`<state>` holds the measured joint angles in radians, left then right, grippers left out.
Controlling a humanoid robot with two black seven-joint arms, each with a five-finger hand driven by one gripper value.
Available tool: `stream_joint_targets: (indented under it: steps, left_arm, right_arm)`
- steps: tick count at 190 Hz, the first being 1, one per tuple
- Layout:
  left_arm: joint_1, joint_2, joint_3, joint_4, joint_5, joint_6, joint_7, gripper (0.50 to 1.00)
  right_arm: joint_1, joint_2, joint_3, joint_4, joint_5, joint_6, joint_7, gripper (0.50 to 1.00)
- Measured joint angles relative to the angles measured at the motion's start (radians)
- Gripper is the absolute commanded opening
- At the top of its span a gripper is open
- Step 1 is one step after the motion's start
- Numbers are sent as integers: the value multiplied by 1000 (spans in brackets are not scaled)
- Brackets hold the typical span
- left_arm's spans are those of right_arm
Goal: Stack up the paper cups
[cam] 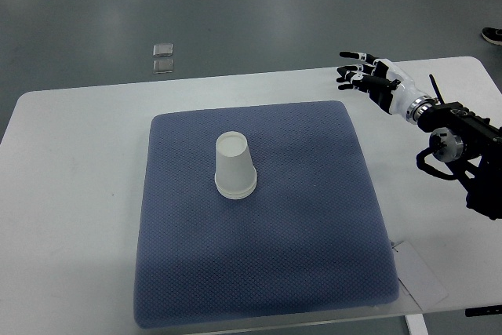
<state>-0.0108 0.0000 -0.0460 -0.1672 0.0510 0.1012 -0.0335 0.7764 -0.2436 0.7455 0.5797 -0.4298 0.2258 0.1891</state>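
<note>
White paper cups (234,166) stand upside down as one stack near the middle of the blue mat (259,272), with a doubled rim at the base. My right hand (359,71) hovers above the table's far right part, beyond the mat's upper right corner. Its fingers are spread and hold nothing. It is well apart from the cups. The left arm does not show.
The white table (70,194) carries the mat. A white paper tag (421,276) lies at the mat's lower right corner. Two small clear squares (163,56) lie on the grey floor beyond the table. A shoe (492,35) shows at the right edge.
</note>
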Motion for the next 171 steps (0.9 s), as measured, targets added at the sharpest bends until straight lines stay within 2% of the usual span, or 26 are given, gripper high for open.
stream_joint_targets:
  steps: [38, 39, 40, 41, 42, 43, 44, 45, 46, 47, 109, 146, 171]
  left_arm:
    - [0, 0, 0, 0, 0, 0, 0, 1000]
    - [0, 0, 0, 0, 0, 0, 0, 1000]
    - [0, 0, 0, 0, 0, 0, 0, 1000]
    - [0, 0, 0, 0, 0, 0, 0, 1000]
    - [0, 0, 0, 0, 0, 0, 0, 1000]
    - [0, 0, 0, 0, 0, 0, 0, 1000]
    - [0, 0, 0, 0, 0, 0, 0, 1000]
    - [0, 0, 0, 0, 0, 0, 0, 1000]
    - [0, 0, 0, 0, 0, 0, 0, 1000]
    - [0, 0, 0, 0, 0, 0, 0, 1000]
    - [0, 0, 0, 0, 0, 0, 0, 1000]
    - [0, 0, 0, 0, 0, 0, 0, 1000]
    - [0, 0, 0, 0, 0, 0, 0, 1000]
  right_arm:
    - [-2, -1, 0, 0, -1, -22, 1, 500]
    - [-2, -1, 0, 0, -1, -22, 1, 521]
    - [-2, -1, 0, 0, -1, -22, 1, 521]
    - [-2, -1, 0, 0, -1, -22, 1, 638]
    - [-2, -1, 0, 0, -1, -22, 2, 639]
    - [-2, -1, 0, 0, -1, -22, 2, 767]
    - [-2, -2, 0, 0, -1, -22, 2, 768]
    - [-2, -2, 0, 0, -1, -22, 2, 867]
    - [-2, -2, 0, 0, -1, -22, 2, 868]
    - [-2, -2, 0, 0, -1, -23, 2, 927]
    - [-2, -2, 0, -1, 0, -27, 9, 928]
    - [0, -2, 0, -2, 0, -27, 96, 928]
    - [-2, -2, 0, -4, 0, -31, 116, 928]
